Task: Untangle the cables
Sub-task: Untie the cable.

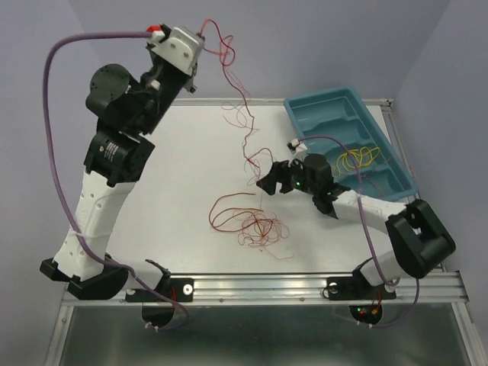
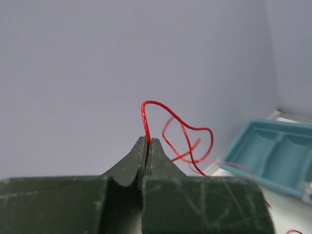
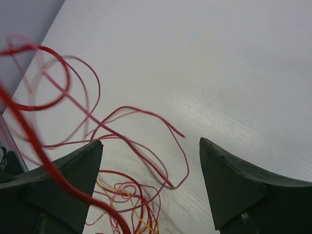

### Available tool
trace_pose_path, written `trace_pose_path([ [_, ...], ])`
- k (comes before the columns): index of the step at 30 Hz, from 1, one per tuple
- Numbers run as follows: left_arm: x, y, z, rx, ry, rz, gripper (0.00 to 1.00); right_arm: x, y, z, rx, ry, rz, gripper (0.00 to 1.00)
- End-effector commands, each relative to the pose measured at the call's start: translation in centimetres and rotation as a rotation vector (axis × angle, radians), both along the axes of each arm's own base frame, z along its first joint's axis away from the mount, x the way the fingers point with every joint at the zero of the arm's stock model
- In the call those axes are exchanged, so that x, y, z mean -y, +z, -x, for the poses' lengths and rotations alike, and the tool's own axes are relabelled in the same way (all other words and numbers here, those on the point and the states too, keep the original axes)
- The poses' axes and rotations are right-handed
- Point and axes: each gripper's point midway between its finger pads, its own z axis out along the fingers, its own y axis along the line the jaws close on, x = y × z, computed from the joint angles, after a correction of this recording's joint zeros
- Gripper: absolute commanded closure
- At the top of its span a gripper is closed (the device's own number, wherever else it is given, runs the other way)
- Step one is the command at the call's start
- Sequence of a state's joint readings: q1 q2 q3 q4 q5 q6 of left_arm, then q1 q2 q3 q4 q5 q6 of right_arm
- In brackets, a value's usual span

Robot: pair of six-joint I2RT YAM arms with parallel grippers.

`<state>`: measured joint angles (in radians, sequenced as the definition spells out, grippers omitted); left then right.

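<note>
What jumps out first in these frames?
The left gripper, raised high at far left, is shut on a red wire trailing down toward the wire tangle on the table. The right gripper hangs open beside that tangle; yellow wire loops lie in the teal tray at right.

lab bench: white table (image 1: 198, 152), aluminium rail (image 1: 267, 287), plain walls (image 1: 305, 46)
</note>
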<state>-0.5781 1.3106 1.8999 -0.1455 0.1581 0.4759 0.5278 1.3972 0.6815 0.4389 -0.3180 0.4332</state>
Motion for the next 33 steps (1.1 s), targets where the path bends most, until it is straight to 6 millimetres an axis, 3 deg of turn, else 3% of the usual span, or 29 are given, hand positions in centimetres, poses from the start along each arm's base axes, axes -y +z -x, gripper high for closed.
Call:
trace_pose_path([
  [1,-6.7,5.4,-2.1,0.105,0.281,0.123,1.0,-5.9,1.5,1.5,0.068,0.187,-0.01,0.14],
  [2,-7.2,6.5,-1.9,0.126,0.281,0.149,1.0,-7.4,0.6,1.9,0.065,0.224,0.017,0.16],
  [4,-8.5,7.0,-2.5,0.139,0.325,0.165,1.0,-8.4,-0.9,2.0,0.039,0.238,0.056,0.21],
  [7,-10.2,7.3,-4.0,0.147,0.409,0.182,1.0,-10.0,-3.3,1.7,-0.022,0.244,0.124,0.47],
  [9,-11.5,7.5,-5.1,0.157,0.466,0.202,1.0,-10.1,-3.8,1.3,-0.029,0.216,0.143,0.79],
  [11,-13.4,7.8,-6.2,0.17,0.523,0.22,1.0,-9.5,-3.5,0.8,-0.027,0.164,0.143,0.99],
  [15,-16.9,8.4,-7.2,0.195,0.638,0.262,1.0,-8.6,-1.7,0.9,0.019,0.137,0.133,0.99],
  [19,-15.5,7.5,-7.4,0.173,0.546,0.208,1.0,-9.1,0.3,2.3,0.075,0.212,0.073,0.98],
  [21,-15.5,7.1,-7.4,0.17,0.544,0.195,1.0,-9.4,2.0,3.9,0.125,0.293,0.02,1.0],
  [23,-15.9,7.0,-7.7,0.163,0.568,0.204,1.0,-9.6,3.0,5.3,0.155,0.364,-0.012,0.99],
  [24,-16.0,6.8,-7.7,0.155,0.573,0.205,1.0,-9.8,3.5,5.9,0.165,0.397,-0.024,0.94],
  [25,-15.3,6.5,-7.6,0.146,0.535,0.185,1.0,-9.8,3.7,6.3,0.168,0.415,-0.029,0.8],
  [26,-14.5,5.4,-7.9,0.105,0.499,0.168,1.0,-9.6,3.4,6.2,0.168,0.403,-0.023,0.39],
  [27,-13.1,4.9,-7.5,0.096,0.419,0.138,1.0,-9.4,3.7,5.8,0.185,0.376,-0.02,0.26],
  [29,-12.1,4.8,-5.8,0.091,0.345,0.127,1.0,-9.1,3.6,5.0,0.204,0.335,0.001,0.15],
  [30,-11.0,3.7,-5.7,0.067,0.291,0.112,1.0,-8.8,3.8,4.1,0.218,0.29,0.012,0.14],
  [33,-10.1,3.4,-4.1,0.061,0.23,0.11,1.0,-8.8,4.3,3.1,0.262,0.261,0.036,0.11],
])
